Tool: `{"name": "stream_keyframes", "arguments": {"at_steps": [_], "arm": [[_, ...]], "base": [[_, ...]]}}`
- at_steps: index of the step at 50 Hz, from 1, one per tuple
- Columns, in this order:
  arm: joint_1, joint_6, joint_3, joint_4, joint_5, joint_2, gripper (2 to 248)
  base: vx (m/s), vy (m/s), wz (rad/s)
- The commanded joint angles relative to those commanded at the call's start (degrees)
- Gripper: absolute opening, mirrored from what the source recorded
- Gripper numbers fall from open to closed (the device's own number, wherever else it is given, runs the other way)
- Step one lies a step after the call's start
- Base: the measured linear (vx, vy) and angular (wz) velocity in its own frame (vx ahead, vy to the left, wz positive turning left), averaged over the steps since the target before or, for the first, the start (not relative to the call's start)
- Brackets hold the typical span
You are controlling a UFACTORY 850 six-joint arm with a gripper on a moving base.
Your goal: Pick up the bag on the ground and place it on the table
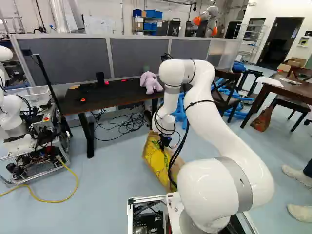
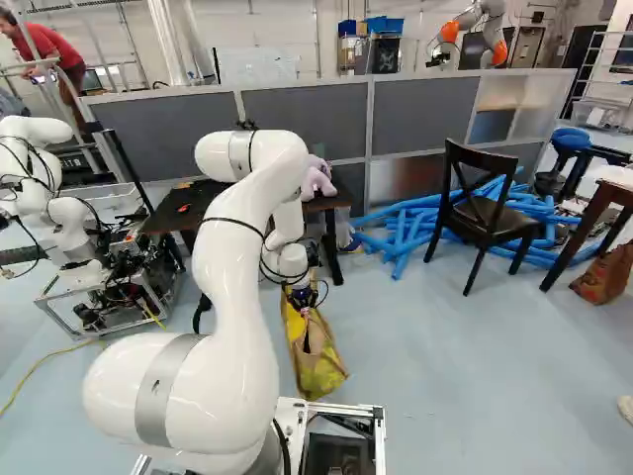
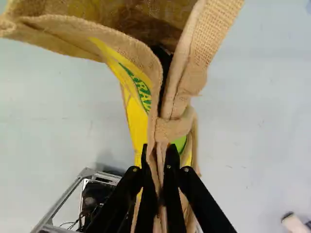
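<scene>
While the nearly closed gripper pinches the bag to pick it up, next should come lifting toward the worktop.

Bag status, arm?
End effector closed on bag, by its rim. Bag not on dark table; whether it's off the floor, can't tell. Plush toy on that table, may crowd placement.
</scene>
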Motion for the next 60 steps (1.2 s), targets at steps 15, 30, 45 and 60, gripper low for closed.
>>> {"name": "stream_keyframes", "arguments": {"at_steps": [15, 30, 45, 60], "arm": [[0.07, 0.0, 5.64, 1.58, 0.0, 4.41, 22], [0.13, 0.0, 9.09, 2.09, 0.0, 8.29, 22], [0.13, 0.0, 11.09, 2.1, -0.48, 11.81, 22], [0.12, 0.0, 13.39, 2.1, -2.87, 15.53, 22]], "base": [[0.0, 0.0, 0.0], [0.0, 0.0, 0.0], [0.0, 0.0, 0.0], [0.0, 0.0, 0.0]]}}
